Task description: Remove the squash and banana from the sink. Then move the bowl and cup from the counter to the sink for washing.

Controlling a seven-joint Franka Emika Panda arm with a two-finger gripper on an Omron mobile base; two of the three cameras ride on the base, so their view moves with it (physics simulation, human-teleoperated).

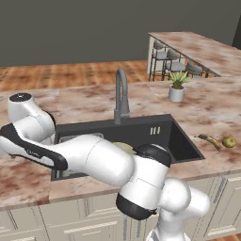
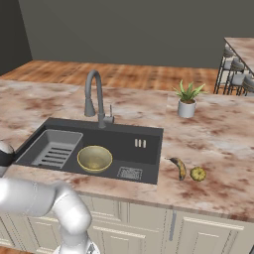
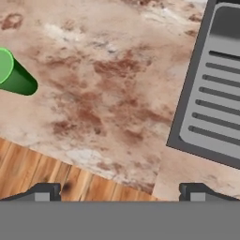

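While my gripper (image 3: 120,190) hangs over bare counter (image 3: 108,93) with its jaws spread as wide as they go, nothing sits between the fingertips (image 3: 44,192) and nothing touches them. What the coming move turns on, as I judge it, is the cup (image 3: 14,75): in the hand view it lies well off to the upper left of my fingers, at the frame's left edge, apart from them. It looks upright, its open mouth facing my camera and its green wall running away toward the lower right of that view. On the opposite side of the same view, the grey ribbed tray (image 3: 215,108) of the sink (image 2: 149,134) lies to my right, so the cup and its destination lie on opposite sides of me.

Farther out, the right base view shows the bowl (image 2: 94,158) already resting in the sink beside the tray, below the faucet (image 2: 94,96). The banana (image 2: 179,167) and the squash (image 2: 198,173) lie on the counter just right of the basin, close together, near a potted plant (image 2: 187,101). So I judge the cup is the last thing to fetch.
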